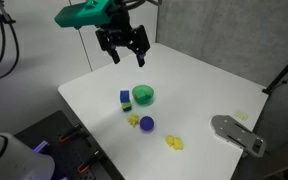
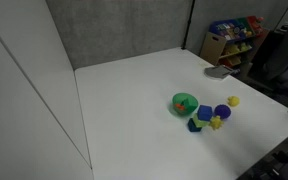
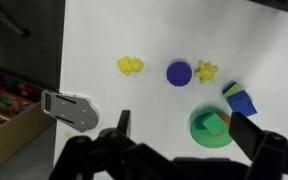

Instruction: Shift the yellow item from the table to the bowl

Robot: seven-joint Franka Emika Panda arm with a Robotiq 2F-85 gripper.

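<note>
**Operator:** A white tabletop (image 1: 204, 95) in front of a grey wall is what I have on my screens. In an exterior view there's a shelf of coloured boxes (image 2: 234, 35) off in the far corner.

**Colleague:** Where's the hand?

**Operator:** The hand (image 1: 125, 47) hangs high above the far side of the tabletop. Its fingers are spread wide and there's nothing between them.

**Colleague:** And the yellow item?

**Operator:** I see two. One yellow piece (image 3: 207, 71) lies on the tabletop just beside a purple ball (image 3: 179, 72). The other yellow piece (image 3: 131, 66) lies by itself, well apart from the bowl. Neither one is in it.

**Colleague:** The bowl?

**Operator:** The green bowl (image 3: 216, 128) sits upright near the middle, with a blue cube (image 3: 242, 102) just beside it. Something green and orange is inside the bowl, but I can't tell what. In my wrist view the bowl lies between the two dark fingers (image 3: 122, 125), down at the bottom edge.

**Colleague:** Anything else?

**Operator:** A flat grey tool (image 1: 236, 133) lies near the tabletop's edge, away from the coloured things. I can't make out what it is
</note>
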